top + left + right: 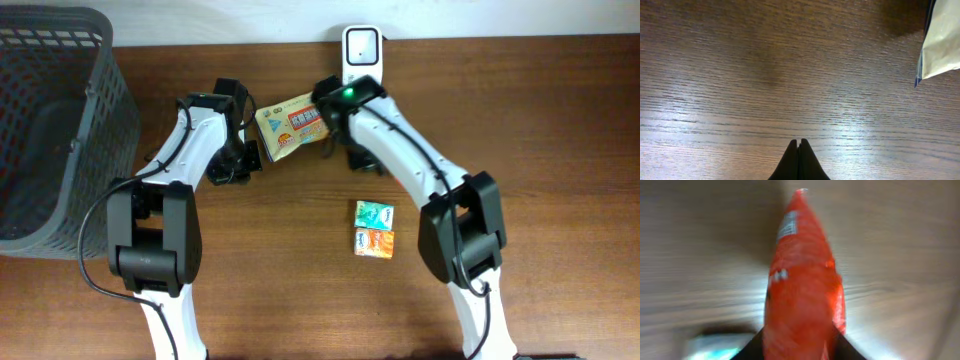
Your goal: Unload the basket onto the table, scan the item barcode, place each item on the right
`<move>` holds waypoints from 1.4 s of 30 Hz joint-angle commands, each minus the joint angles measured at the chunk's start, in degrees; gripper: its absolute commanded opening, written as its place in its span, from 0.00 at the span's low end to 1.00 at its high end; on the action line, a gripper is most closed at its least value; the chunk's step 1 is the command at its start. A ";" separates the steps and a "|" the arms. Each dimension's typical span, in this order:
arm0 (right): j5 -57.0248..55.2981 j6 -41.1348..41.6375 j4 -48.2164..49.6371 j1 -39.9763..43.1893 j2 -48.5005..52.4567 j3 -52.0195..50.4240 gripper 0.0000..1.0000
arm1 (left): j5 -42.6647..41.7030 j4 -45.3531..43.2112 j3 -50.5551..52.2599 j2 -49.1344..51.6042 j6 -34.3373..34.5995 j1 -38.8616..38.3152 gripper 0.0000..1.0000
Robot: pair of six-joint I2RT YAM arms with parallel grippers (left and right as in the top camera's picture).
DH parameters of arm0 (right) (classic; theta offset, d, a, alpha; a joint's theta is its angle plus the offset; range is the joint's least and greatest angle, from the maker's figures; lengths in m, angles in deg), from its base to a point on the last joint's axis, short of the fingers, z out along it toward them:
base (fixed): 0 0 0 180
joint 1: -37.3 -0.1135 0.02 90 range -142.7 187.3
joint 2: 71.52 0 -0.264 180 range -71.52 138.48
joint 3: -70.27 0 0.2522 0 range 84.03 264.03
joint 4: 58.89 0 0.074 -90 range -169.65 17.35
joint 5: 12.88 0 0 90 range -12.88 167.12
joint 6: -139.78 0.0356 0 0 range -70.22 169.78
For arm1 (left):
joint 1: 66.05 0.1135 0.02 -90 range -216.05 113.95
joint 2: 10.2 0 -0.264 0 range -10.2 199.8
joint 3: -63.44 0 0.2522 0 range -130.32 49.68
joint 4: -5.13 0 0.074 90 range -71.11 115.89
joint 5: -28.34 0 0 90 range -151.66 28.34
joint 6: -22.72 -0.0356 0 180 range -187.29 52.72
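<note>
The right hand [799,341] grips the snack packet [292,122] near the scanner [360,48]; the left hand [799,146] is closed, empty. Scanning looks underway.

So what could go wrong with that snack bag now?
The snack packet sits between the right tool's fingers, but that view is blurred, so the grip is unclear; it might drop. The left tool is shut, not holding it. The packet is tilted beside the scanner, so its barcode may not face it.

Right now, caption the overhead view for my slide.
Right tool holds the snack packet near the white scanner, left arm close beside.
</note>
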 commanded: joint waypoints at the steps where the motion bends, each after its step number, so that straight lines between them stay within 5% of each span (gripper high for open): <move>1: 14.67 0.63 -0.11 -1.20 0.20 7.08 0.92 | 0.59 0.13 -1.31 0.57 0.13 0.11 0.03; 2: 17.29 0.61 -0.74 -0.76 0.20 9.46 0.99 | 0.59 0.20 -1.31 0.57 0.13 0.11 0.04; 11: 31.45 1.77 -12.31 10.05 0.15 25.59 0.98 | 0.57 1.16 -1.31 0.57 -1.62 0.11 0.09; 15: 34.58 15.65 -11.34 13.84 0.39 21.97 0.98 | 0.59 0.90 -1.31 0.57 -1.57 0.11 0.12; 20: 29.20 49.05 -5.46 10.67 0.39 10.03 0.98 | 0.59 0.90 -1.31 0.57 -1.60 0.11 0.17; 22: 29.59 53.55 -2.29 9.94 0.39 6.71 0.99 | 0.59 1.01 -1.31 0.57 -1.60 0.11 0.17; 31: 29.70 55.12 9.14 8.46 0.39 -4.52 1.00 | 0.59 0.72 -1.31 0.57 -1.60 0.11 0.20; 34: 27.61 58.23 9.31 8.48 0.39 -6.43 0.90 | 0.59 0.72 -1.31 0.57 -1.60 0.11 0.21; 42: 27.78 58.97 14.62 8.52 0.39 -11.89 0.84 | 0.59 0.48 -1.31 0.57 -1.60 0.11 0.22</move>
